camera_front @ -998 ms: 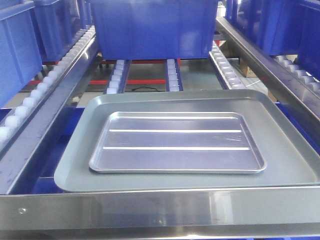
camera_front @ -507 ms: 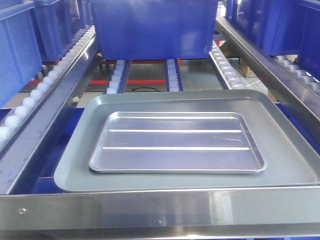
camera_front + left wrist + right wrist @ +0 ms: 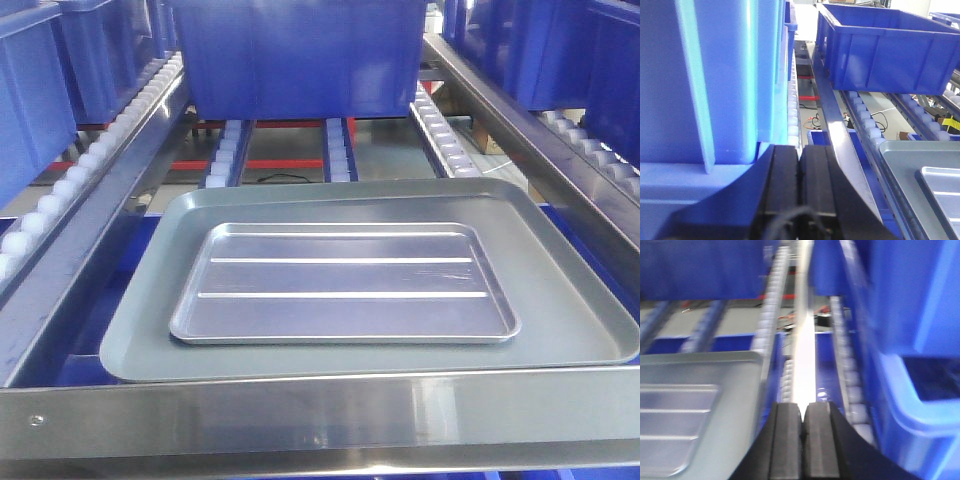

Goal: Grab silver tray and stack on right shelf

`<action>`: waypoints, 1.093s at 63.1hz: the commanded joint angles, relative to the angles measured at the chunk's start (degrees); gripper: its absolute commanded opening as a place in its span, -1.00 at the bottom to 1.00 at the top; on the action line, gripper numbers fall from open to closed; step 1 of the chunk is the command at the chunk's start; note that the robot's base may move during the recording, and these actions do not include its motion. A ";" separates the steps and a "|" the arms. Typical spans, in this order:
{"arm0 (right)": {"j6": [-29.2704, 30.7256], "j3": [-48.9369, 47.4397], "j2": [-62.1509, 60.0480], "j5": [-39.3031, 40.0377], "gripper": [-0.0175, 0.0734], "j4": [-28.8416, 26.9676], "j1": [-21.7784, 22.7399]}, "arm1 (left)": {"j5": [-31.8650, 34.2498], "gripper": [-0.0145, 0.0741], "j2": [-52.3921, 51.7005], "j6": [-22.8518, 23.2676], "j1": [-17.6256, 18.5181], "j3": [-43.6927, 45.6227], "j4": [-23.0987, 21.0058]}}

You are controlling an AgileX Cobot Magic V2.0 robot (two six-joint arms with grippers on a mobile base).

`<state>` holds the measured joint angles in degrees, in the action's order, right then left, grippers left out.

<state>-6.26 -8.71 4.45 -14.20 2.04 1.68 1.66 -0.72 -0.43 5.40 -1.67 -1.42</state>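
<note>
The silver tray (image 3: 344,283) with 2 ridges lies inside the larger grey tray (image 3: 560,300), while the left gripper (image 3: 799,165) and right gripper (image 3: 803,425) each sit pressed together, empty.

Even, bright overhead light is filling the front view, glinting off the silver tray (image 3: 343,283). The right wrist view is smearing with motion blur, a rail (image 3: 805,335) glaring white. A bin (image 3: 715,75) is washing out pale in the left wrist view.

The right shelf (image 3: 300,420), a roller rack, carries blue bins (image 3: 300,60).
</note>
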 commanded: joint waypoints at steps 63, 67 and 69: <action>1.11 9.25 -6.26 15.16 -0.49 -0.96 3.02 | 5.02 -0.88 -0.77 0.06 -0.06 -1.22 -0.36; 1.11 9.25 -6.26 15.16 -0.49 -0.96 3.02 | 5.02 -0.88 -0.77 0.06 -0.06 -1.22 -0.36; 1.11 9.25 -6.26 15.16 -0.49 -0.96 3.02 | 5.02 -0.88 -0.77 0.06 -0.06 -1.22 -0.36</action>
<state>-5.71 1.66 -0.60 -3.61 1.09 4.46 1.79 -0.72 -0.43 5.40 -1.79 -1.42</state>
